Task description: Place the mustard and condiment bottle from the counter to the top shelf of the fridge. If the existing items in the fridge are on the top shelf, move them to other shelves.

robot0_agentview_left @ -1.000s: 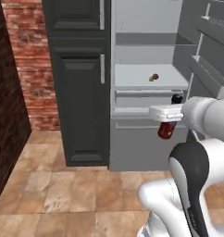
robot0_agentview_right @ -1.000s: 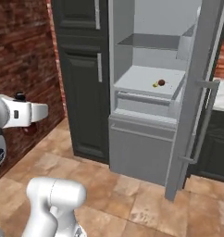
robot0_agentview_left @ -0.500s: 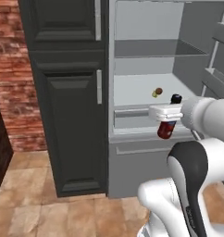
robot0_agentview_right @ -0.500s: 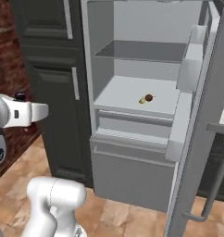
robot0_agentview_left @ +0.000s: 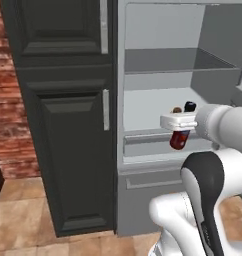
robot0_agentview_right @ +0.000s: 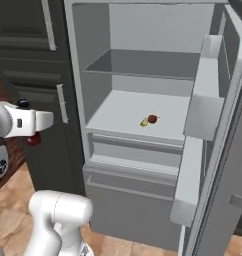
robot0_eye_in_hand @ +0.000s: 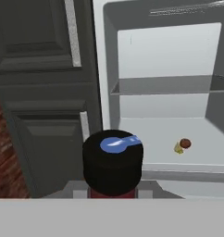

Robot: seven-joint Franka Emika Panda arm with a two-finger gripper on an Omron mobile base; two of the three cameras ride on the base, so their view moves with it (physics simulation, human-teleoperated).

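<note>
- Dark red slim condiment bottle (robot0_agentview_left: 180, 138) with a black cap sits clamped in the claw (robot0_agentview_left: 179, 121), carried upright in front of the fridge.
- Both base cameras have rolled closer over the last second; the pale grey fridge (robot0_agentview_right: 143, 60) now looms large, so placement looks near.
- Its grey top shelf (robot0_agentview_right: 143, 64) is bare.
- On the wider white shelf (robot0_agentview_right: 123, 112) below lie a tiny brown round item (robot0_agentview_right: 152, 119) and a small yellow piece (robot0_agentview_right: 144, 122), touching.

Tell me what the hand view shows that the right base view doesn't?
Hand view: the flat top of the sauce bottle's black cap, with a blue mark. Right base view: the open fridge door with its bins, the fridge drawer and the robot's gripper shut on the bottle. Both: the grey top shelf and two tiny items on the white shelf below.
</note>
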